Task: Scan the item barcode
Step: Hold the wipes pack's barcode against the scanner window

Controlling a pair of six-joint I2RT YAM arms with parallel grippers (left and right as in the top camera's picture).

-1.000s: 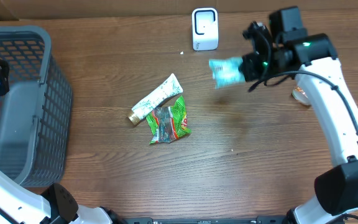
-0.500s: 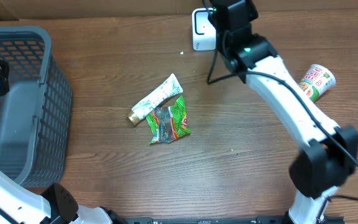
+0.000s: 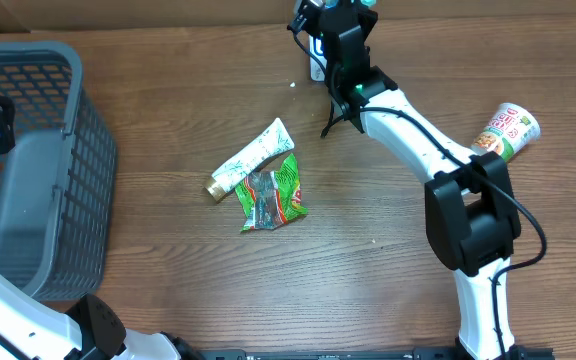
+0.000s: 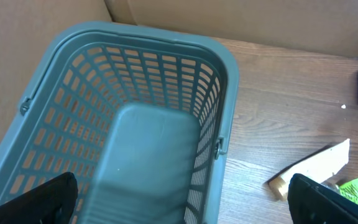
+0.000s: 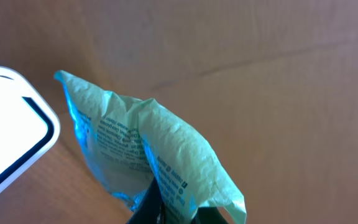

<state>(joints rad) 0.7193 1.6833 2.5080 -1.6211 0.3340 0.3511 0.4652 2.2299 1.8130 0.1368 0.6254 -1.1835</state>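
Right tool (image 3: 338, 10) perhaps over scanner (image 3: 315, 63), tube (image 3: 251, 157) beside green packet (image 3: 273, 192)

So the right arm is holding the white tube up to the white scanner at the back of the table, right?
Not the tube: it lies on the table beside the green wrapper. The right gripper holds a pale green packet at the scanner, as the right wrist view shows.

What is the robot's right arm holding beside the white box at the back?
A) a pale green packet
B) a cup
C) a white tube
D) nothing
A: the right gripper is pinched shut on the pale green packet beside the white box; tube and cup lie on the table.
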